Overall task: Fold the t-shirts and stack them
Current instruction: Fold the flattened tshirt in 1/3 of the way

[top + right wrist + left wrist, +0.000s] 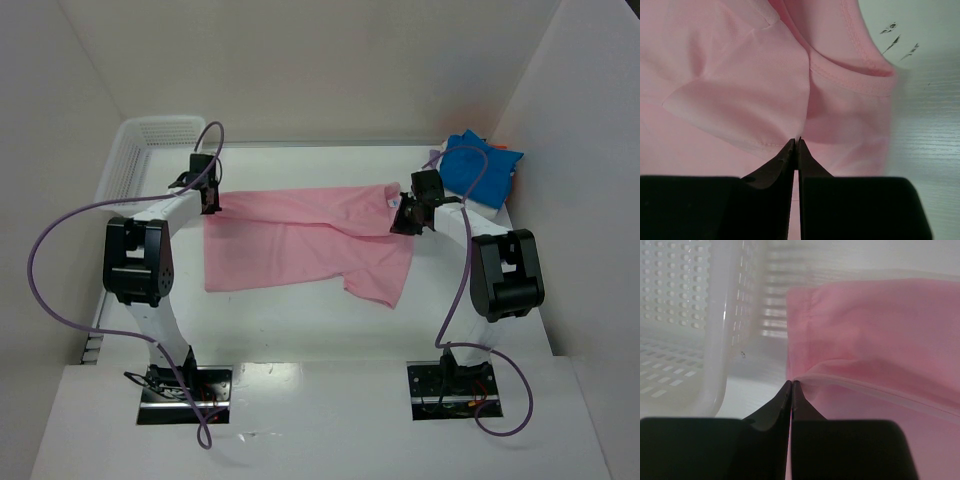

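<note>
Bright, even light from overhead washes the white table [300,330] — shadows are faint and soft. In the wrist views the pink t-shirt [740,75] is soft-focused up close, the basket [685,315] hazy — rather greyish.

Left gripper [791,385] clamped on pink t-shirt [875,330] hem.
White mesh basket [685,315] just left, on white bench [756,390].

spread t-shirt [300,240] centre, basket [150,135] far-left, pile [480,165] far-right

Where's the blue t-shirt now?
Top view: the blue t-shirt sits in the far-right corner of the table, just behind the right tool, apart from the pink t-shirt.
</note>
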`<state>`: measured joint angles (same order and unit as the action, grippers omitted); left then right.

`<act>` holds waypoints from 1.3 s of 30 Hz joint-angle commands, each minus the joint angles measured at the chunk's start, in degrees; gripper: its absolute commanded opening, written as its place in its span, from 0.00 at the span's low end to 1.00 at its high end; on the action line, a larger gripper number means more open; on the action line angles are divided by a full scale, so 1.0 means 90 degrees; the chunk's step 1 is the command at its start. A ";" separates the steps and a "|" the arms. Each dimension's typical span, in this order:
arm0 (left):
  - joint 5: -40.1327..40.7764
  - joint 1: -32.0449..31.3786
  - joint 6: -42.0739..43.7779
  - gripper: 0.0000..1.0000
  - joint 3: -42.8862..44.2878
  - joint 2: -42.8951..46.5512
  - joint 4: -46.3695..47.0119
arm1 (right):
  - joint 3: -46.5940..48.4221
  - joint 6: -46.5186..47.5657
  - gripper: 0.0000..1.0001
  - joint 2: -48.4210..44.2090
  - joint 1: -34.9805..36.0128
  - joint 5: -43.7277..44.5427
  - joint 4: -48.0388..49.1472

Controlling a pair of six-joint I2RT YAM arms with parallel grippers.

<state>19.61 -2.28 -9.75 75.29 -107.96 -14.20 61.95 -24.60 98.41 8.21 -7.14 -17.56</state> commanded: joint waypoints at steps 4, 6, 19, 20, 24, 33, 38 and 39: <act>0.0331 0.0029 -0.0245 0.00 0.0023 -0.0084 -0.0102 | 0.0079 -0.0011 0.16 0.0003 -0.0043 0.0041 0.0067; 0.0331 0.0029 -0.0245 0.00 -0.0031 -0.0024 -0.0102 | 0.0231 -0.0011 0.38 0.0003 -0.0043 0.0061 -0.0048; -0.0167 -0.0088 -0.0118 0.00 -0.0172 0.0004 0.0016 | 0.2467 0.0360 0.63 0.1321 -0.0101 -0.0047 -0.0060; -0.0167 -0.0088 -0.0118 0.00 -0.0172 0.0004 0.0016 | 0.2613 0.0360 0.63 0.1495 -0.0101 -0.0088 -0.0060; -0.0167 -0.0088 -0.0118 0.00 -0.0172 0.0004 0.0016 | 0.2940 0.0360 0.63 0.1930 -0.0101 -0.0047 -0.0060; -0.0167 -0.0088 -0.0118 0.00 -0.0172 -0.0055 0.0016 | 0.2716 0.0360 0.52 0.2073 -0.0101 -0.0042 0.0187; -0.0167 -0.0088 -0.0118 0.00 -0.0172 -0.0055 0.0016 | 0.2657 0.0302 0.26 0.2259 -0.0101 -0.0083 0.0262; -0.0167 -0.0088 -0.0118 0.00 -0.0172 -0.0055 0.0016 | 0.2657 0.0302 0.21 0.2288 -0.0101 -0.0105 0.0262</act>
<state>18.72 -2.83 -10.76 74.19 -108.38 -14.98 85.56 -22.24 117.64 7.70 -7.80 -17.82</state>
